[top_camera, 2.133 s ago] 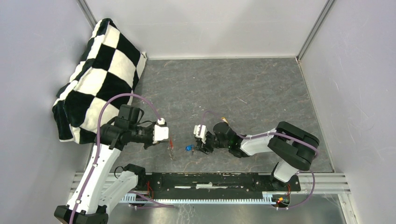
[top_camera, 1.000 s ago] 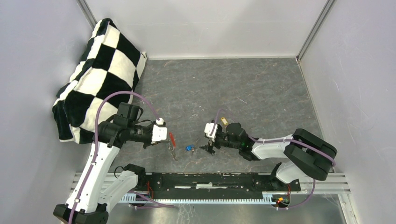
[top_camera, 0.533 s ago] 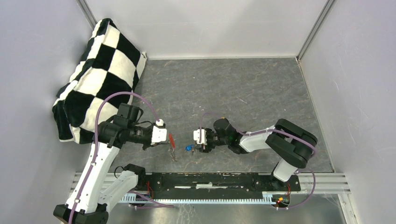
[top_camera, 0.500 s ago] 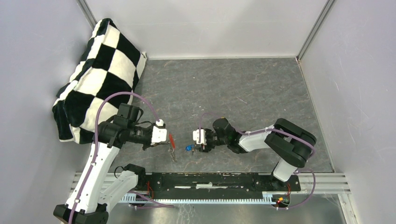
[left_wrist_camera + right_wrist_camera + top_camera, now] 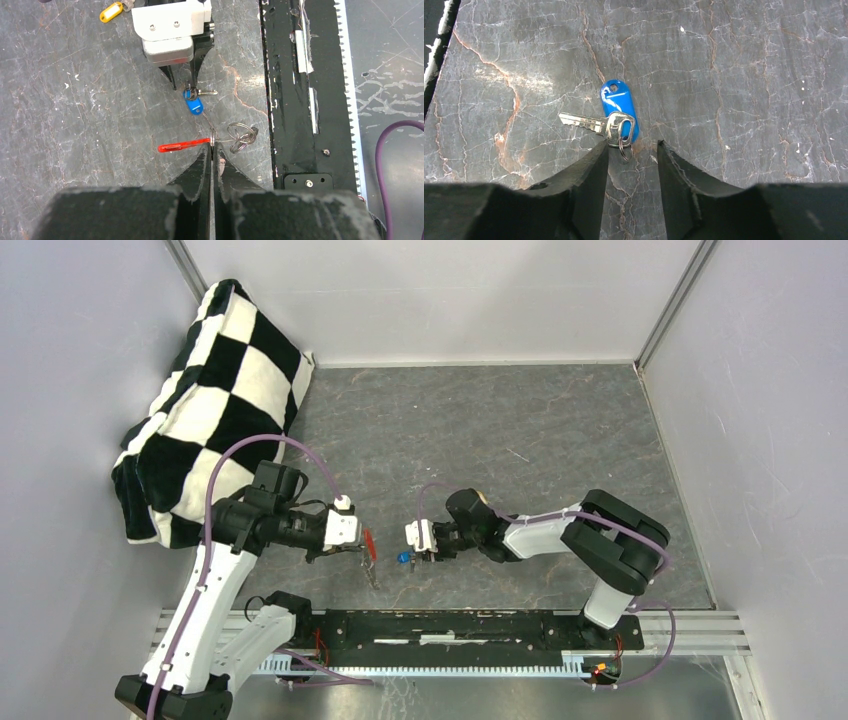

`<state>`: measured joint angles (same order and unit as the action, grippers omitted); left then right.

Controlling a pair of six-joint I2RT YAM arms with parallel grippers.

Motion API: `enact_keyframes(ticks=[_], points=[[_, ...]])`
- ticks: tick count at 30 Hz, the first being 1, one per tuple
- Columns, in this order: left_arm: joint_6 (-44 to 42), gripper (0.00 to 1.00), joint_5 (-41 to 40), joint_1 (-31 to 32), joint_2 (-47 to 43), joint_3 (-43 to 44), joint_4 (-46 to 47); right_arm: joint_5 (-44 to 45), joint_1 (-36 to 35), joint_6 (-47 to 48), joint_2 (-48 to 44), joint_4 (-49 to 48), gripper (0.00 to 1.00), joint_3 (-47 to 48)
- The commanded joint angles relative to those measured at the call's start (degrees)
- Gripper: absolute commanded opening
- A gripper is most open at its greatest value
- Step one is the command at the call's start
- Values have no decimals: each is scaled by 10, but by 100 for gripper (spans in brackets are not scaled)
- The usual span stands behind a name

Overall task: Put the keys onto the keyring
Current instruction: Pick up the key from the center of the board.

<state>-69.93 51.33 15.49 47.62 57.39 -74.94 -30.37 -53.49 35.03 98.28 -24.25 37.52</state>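
The keyring (image 5: 182,146) is a red piece with wire loops (image 5: 242,136) beside it, held well above the stone floor. My left gripper (image 5: 212,146) is shut on it where the red piece meets the metal; from above it shows as a red sliver (image 5: 371,541) at the left gripper (image 5: 362,549). One of the keys, with a blue head cap (image 5: 619,107) and a silver blade (image 5: 583,121), lies flat. My right gripper (image 5: 631,147) is open right behind it, with the key's small ring between its tips. In the top view the right gripper (image 5: 413,553) touches the blue key (image 5: 403,559). A yellow-capped key (image 5: 111,11) lies farther off.
A black-and-white checkered cushion (image 5: 210,400) leans in the back left corner. A black rail (image 5: 450,625) runs along the near edge, close to the keyring's wire loops. Grey walls close in the floor on three sides.
The right arm has swung left and brought its gripper up to the blue key, with its jaws narrowing. The left arm and the keyring have stayed put.
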Motion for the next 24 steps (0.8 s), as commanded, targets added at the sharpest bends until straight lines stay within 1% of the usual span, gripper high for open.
enact_keyframes(ticks=[1, 4, 7, 8, 12, 14, 16, 20, 24], points=[[-41, 2, 28, -2, -3, 16, -3, -3, 6, 16, 18, 27, 38, 25], [-42, 2, 28, -2, -5, 17, -5, -6, 15, 12, 26, 42, 31, 37], [-42, 2, 28, -2, -7, 18, -6, -17, 25, 12, 27, 58, 30, 45], [-42, 2, 29, -2, -7, 18, -6, -21, 29, 10, 26, 60, 31, 44], [-43, 2, 33, -2, -7, 17, -7, -24, 35, 10, 19, 72, 42, 43], [-44, 2, 35, -2, -6, 17, -7, -23, 38, 12, 16, 72, 46, 38], [-44, 2, 36, -2, -5, 18, -7, -25, 39, 14, 16, 74, 47, 37], [-46, 2, 37, -2, -1, 19, -7, -38, 41, 18, 27, 90, 44, 53], [-46, 2, 35, -2, -1, 19, -7, -52, 41, 26, 40, 109, 38, 67]])
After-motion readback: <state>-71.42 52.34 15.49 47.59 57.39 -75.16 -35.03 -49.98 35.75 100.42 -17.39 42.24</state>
